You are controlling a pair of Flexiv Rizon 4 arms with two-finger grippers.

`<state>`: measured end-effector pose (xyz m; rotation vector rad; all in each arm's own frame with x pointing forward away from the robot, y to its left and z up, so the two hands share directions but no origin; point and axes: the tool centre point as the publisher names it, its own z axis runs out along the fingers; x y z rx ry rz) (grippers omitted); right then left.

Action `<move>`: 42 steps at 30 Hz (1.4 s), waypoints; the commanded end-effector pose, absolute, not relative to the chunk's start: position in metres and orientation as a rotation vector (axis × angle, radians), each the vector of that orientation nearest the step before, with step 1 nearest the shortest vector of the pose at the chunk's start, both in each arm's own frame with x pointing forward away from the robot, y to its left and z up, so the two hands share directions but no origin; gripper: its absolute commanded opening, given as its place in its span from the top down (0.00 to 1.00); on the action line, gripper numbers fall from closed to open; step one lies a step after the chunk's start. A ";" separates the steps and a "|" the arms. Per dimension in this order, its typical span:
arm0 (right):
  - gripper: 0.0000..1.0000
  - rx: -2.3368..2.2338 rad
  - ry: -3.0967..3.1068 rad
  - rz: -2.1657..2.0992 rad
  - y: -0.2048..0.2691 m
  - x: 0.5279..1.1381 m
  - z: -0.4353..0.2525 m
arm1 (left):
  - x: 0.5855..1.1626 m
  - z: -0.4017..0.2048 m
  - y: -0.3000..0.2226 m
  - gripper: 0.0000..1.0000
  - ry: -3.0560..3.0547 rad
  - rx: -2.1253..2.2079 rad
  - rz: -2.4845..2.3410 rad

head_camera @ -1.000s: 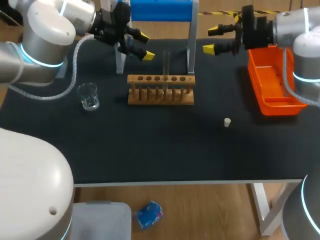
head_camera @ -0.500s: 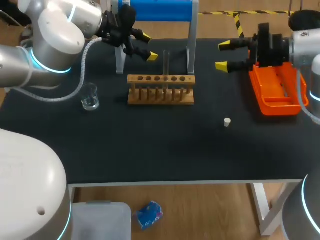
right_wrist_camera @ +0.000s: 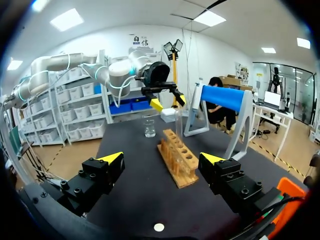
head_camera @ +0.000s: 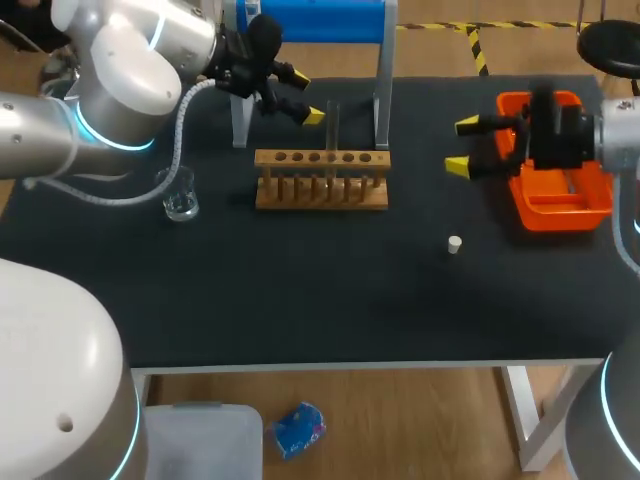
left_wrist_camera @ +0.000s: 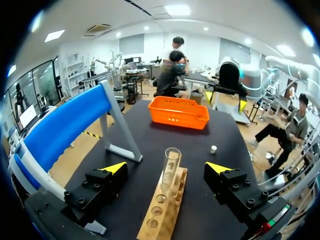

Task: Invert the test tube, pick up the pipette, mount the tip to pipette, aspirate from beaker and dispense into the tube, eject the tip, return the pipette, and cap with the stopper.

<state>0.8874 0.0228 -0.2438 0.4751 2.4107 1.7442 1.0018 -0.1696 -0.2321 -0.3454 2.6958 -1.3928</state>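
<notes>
A clear test tube (head_camera: 333,124) stands upright in the wooden rack (head_camera: 321,190), mouth up. My left gripper (head_camera: 305,96) hangs open just left of the tube. In the left wrist view the tube (left_wrist_camera: 171,167) rises ahead of that gripper (left_wrist_camera: 166,168), in line with the gap between its fingers and touching neither. My right gripper (head_camera: 461,146) is open beside the orange tray (head_camera: 556,212), facing the rack (right_wrist_camera: 177,162) from a distance. A glass beaker (head_camera: 178,193) sits left of the rack. The small white stopper (head_camera: 454,244) lies on the mat. A pipette hangs at the left end of the blue-topped stand.
A blue-topped stand (head_camera: 315,20) on grey legs rises behind the rack. The orange tray takes up the table's right edge. Black mat lies bare in front of the rack, from the beaker across to the stopper.
My left gripper has moved right, closer to the test tube. My right gripper has dropped toward the table's front and drawn back toward the orange tray. Both stay open.
</notes>
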 end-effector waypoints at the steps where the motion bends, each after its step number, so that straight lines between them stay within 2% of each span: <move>1: 0.00 0.509 2.382 1.726 0.010 0.864 -0.246 | 1.007 -0.235 -0.176 0.00 2.704 -0.349 -1.391; 24: 0.00 0.507 2.433 1.692 0.005 0.852 -0.252 | 1.007 -0.239 -0.178 0.00 2.715 -0.371 -1.361; 40: 0.00 0.662 2.513 1.422 -0.025 0.829 -0.322 | 1.007 -0.239 -0.178 0.00 2.715 -0.371 -1.361; 41: 0.08 0.669 2.526 1.392 -0.025 0.830 -0.327 | 1.007 -0.239 -0.178 0.00 2.715 -0.371 -1.361; 42: 0.09 0.673 2.537 1.373 -0.025 0.831 -0.332 | 1.007 -0.239 -0.178 0.00 2.715 -0.371 -1.361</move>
